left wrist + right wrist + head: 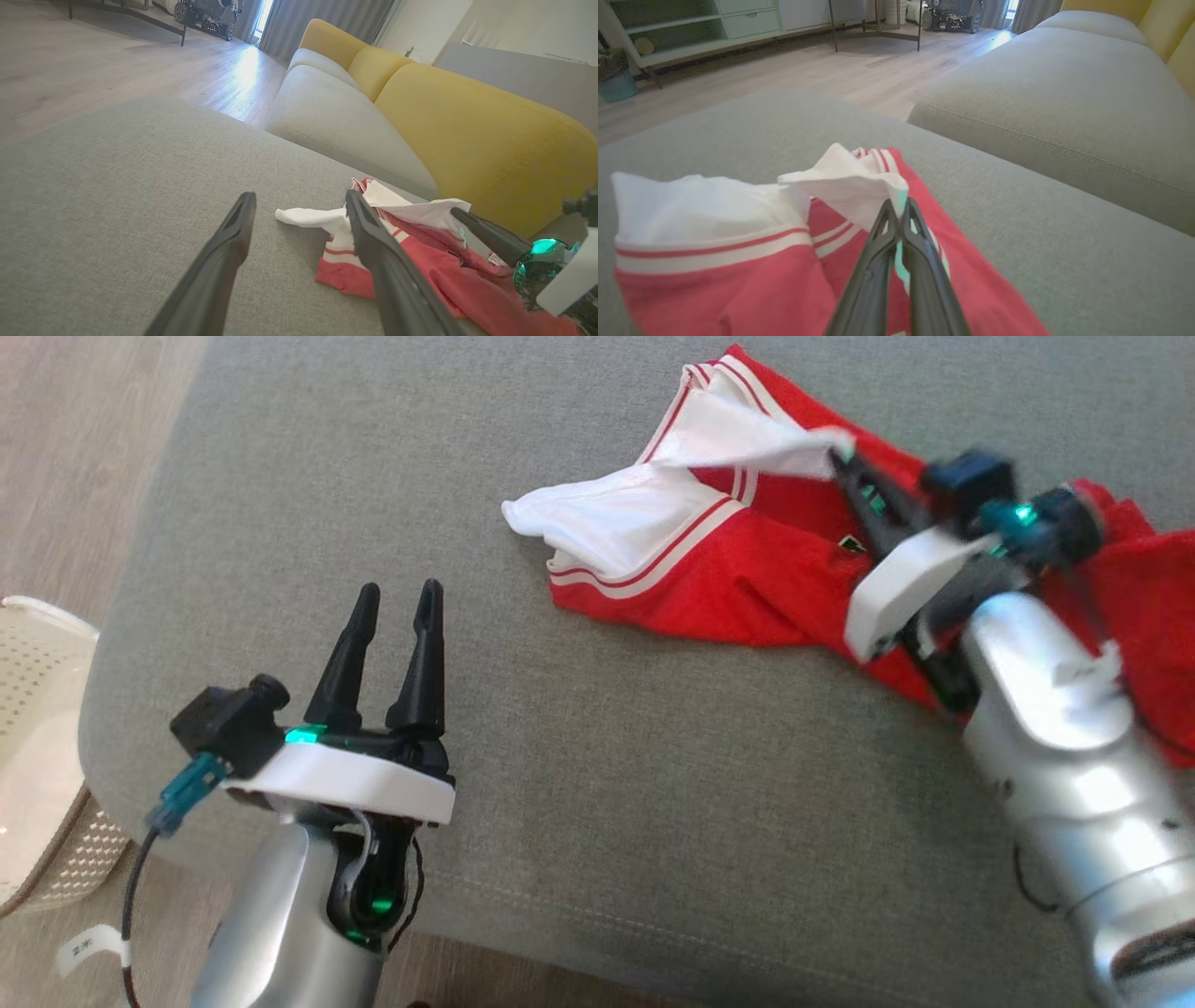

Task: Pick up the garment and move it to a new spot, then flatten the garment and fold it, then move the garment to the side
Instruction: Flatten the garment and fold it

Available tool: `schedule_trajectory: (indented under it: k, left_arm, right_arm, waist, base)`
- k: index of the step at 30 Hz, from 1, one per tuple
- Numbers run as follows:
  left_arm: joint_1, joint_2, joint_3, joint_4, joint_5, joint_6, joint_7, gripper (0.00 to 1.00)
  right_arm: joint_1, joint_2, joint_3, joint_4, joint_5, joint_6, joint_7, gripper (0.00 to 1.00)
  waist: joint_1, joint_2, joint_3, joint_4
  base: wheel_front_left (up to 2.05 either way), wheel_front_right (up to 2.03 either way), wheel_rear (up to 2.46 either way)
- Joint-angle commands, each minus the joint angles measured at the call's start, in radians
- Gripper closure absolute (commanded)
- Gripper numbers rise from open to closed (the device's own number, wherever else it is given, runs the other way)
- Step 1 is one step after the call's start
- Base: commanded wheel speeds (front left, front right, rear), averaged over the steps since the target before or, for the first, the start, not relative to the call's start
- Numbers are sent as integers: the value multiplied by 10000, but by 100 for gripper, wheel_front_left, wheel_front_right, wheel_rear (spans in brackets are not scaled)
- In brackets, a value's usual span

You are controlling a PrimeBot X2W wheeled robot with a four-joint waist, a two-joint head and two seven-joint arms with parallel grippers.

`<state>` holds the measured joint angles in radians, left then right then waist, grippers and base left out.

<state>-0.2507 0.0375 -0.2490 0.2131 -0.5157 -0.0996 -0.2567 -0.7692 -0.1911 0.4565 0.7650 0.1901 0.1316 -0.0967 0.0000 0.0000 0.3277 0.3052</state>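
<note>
The garment point(747, 569) is red with white lining and red-and-white striped trim, crumpled on a grey cushion point(579, 784) at the upper right. My right gripper point(838, 453) is shut on a white flap of the garment point(850, 184), lifting it slightly; in the right wrist view its fingers point(878, 242) pinch the cloth at their tips. My left gripper point(397, 597) hovers open over bare cushion to the garment's left, well apart from it. The left wrist view shows the garment point(420, 261) beyond my open fingers point(233, 233), with the right gripper point(460, 215) on it.
A perforated cream basket point(37, 756) stands on the wooden floor off the cushion's left edge. Behind the garment are another grey seat cushion point(336, 121) and yellow backrests point(472, 135). The cushion's front edge point(579, 933) runs close to my arms.
</note>
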Motion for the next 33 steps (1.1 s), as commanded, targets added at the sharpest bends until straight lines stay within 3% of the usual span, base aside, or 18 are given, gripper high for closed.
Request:
schedule_trajectory:
  k: [1,10,19,20,21,25,33]
  left_arm:
    - [-285,128,233,-314,-128,28,-51,0]
    - [-381,128,-39,-342,-359,15,-51,0]
    - [-613,128,-350,-371,-681,7,-51,0]
    - [-640,128,-371,-380,-707,8,-51,0]
    - [-660,128,-383,-382,-725,10,-51,0]
    - [-663,128,-330,-334,-707,56,-51,0]
    - [-606,127,118,-276,-204,45,-51,0]
  right_arm:
    - [-526,-39,-125,-205,242,-9,-1,100]
    - [-1914,-901,-931,476,1021,-9,916,100]
    - [-3645,-1894,-1472,2105,343,-9,1338,97]
    - [-3794,-1944,-1552,2309,227,-9,1300,54]
    - [-3919,-1978,-1658,2518,115,-9,1239,0]
    - [-4129,-1774,-1996,3224,-194,-9,898,0]
    - [-3537,-910,-1863,3718,-105,-9,-278,0]
  waist:
    - [0,0,7,47]
    - [0,0,346,487]
    - [0,0,965,1057]
    - [0,0,1015,1094]
    - [0,0,1040,1115]
    - [0,0,956,1011]
    - [0,0,29,-6]
  base:
    - [0,0,0]
    - [0,0,0]
    - [0,0,0]
    - [0,0,0]
    - [0,0,0]
    - [0,0,0]
    - [0,0,0]
